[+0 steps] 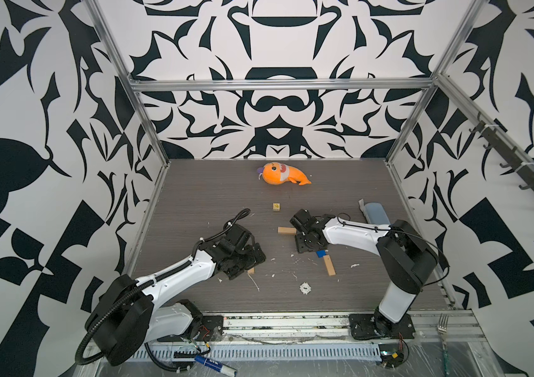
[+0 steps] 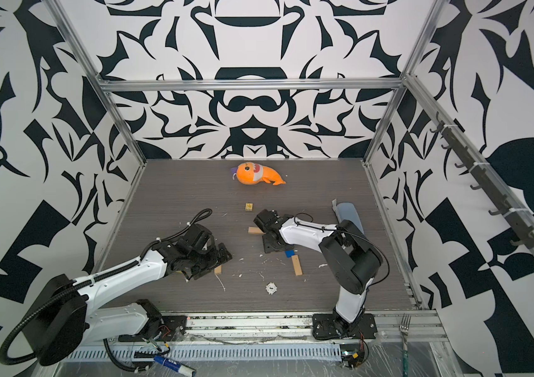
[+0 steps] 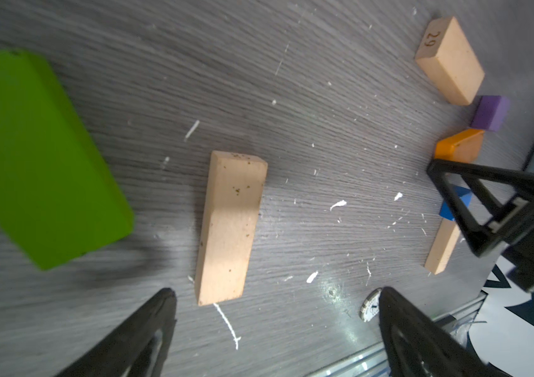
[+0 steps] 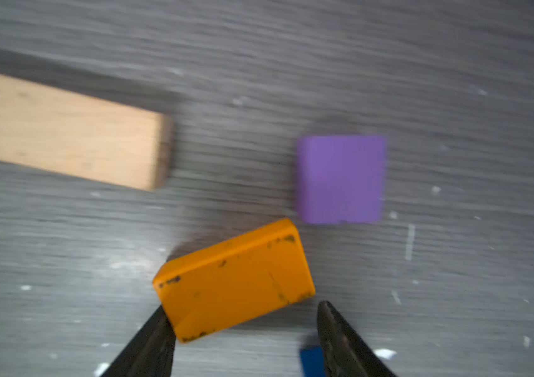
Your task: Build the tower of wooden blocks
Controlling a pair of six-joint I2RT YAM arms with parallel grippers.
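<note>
Blur over orange brick [image 4: 233,280], right tool [image 4: 242,306] part-open astride it, left tool [image 3: 277,290] wide

The orange brick [image 4: 233,280] fills the gap ahead of the right claw [image 4: 242,308], the purple cube [image 4: 340,179] sits just beyond, and bare counter [image 4: 454,81] opens past both.

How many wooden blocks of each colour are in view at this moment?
tan blocks: 3
green block: 1
orange block: 1
purple block: 1
blue block: 1
yellow block: 1
Total: 8
</note>
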